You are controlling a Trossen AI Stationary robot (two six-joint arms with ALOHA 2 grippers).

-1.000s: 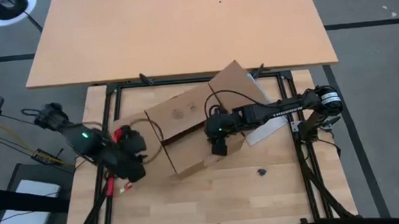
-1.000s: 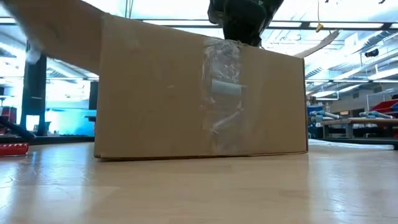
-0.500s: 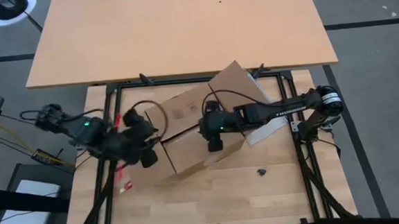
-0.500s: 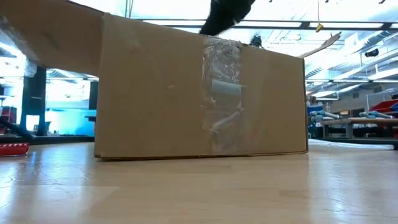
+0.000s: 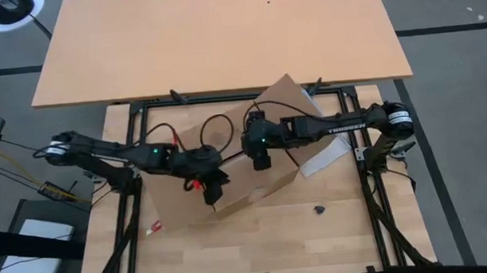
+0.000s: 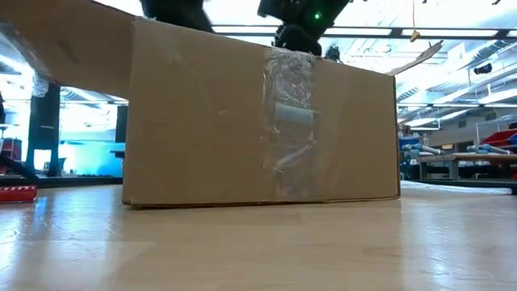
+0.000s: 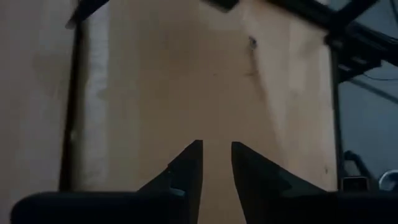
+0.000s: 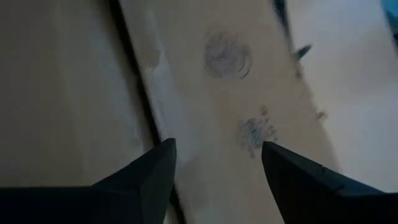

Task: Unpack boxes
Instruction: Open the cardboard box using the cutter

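Cardboard fills the middle of the tabletop (image 5: 334,232): one brown box (image 6: 258,121) sitting near the back edge, a strip of clear tape (image 6: 289,121) running down its near side and a flap (image 5: 285,96) raised toward the back right corner. The left hand (image 5: 214,191) hangs over the box's front left corner, its fingers (image 7: 186,171) only a narrow slit apart. The right hand (image 5: 260,161) is above the top of the box, fingers (image 8: 152,171) spread wide over the seam between two flaps, holding nothing.
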